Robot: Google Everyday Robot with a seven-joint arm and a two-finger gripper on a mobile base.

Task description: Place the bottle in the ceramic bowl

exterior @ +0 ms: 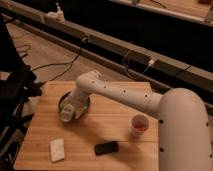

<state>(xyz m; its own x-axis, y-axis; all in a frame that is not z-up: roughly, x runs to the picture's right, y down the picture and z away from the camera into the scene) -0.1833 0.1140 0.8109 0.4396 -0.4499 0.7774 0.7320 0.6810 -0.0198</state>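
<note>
gripper low over the green bowl, bottle not clearly seen

the big white robot arm [150,102] sweeps in from the lower right of the frame and bends down toward centre left, over a light wooden table [115,130]. at its end the gripper [68,114] sits at the near rim of the shallow round glossy green ceramic bowl [85,106], which stands left of centre and is largely covered by the wrist. a pale shape at the gripper may be the slim white bottle [65,116], but it blends with the fingers; the jaws stand wide open, so it is not held, but whether it is already resting in the bowl cannot be told.

to the right of centre stands a small white cup with a reddish inside [140,125], well apart from the bowl. in the lower middle lies a flat black rectangular device [106,148], and in the lower left a flat white rectangular block [57,149].

the risk, as i judge it: the gripper hangs at the bowl's near edge, not its middle, so a release here could drop the bottle on the rim and let it roll onto the table. a low wrist could also nudge or tip the bowl.
</note>
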